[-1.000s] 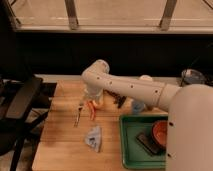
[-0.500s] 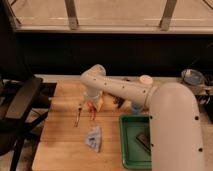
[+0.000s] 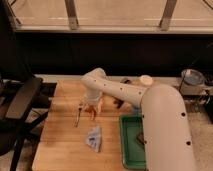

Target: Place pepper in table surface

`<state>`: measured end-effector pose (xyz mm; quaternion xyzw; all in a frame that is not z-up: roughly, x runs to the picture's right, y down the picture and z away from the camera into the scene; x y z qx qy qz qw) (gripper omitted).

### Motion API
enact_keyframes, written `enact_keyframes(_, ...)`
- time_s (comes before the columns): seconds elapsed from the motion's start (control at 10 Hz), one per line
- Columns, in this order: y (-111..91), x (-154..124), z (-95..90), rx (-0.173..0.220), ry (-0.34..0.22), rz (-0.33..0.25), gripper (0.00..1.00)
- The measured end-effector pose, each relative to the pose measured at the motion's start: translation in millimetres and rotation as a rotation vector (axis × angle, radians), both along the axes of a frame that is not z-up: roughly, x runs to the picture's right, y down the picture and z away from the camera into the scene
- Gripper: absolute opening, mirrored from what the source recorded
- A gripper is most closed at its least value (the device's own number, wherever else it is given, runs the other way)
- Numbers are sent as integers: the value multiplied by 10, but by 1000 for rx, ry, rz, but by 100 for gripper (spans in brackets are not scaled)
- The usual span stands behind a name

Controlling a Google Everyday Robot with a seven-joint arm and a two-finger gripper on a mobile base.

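Note:
My gripper (image 3: 92,107) hangs at the end of the white arm over the middle of the light-brown wooden table surface (image 3: 60,145). It is part open over the pepper (image 3: 94,113), a slim red-orange piece that sticks out below the gripper, on the wood.
A thin dark utensil (image 3: 78,116) lies just left of the gripper. A crumpled blue-white packet (image 3: 93,138) lies in front of it. The green tray (image 3: 128,150) with a dark item (image 3: 141,140) is at the right, partly hidden by my arm. A black chair (image 3: 22,102) stands at the left.
The arm's large white body has swung nearer and hides more of the tray. The gripper has stayed over the same spot, but clearly lower.

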<state>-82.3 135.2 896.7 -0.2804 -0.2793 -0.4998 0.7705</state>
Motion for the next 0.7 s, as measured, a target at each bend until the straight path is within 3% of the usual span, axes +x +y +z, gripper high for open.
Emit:
enact_keyframes(0.5, 54, 16, -79, 10, 15, 50, 10)
enact_keyframes(0.7, 37, 58, -144, 25, 27, 69, 0)
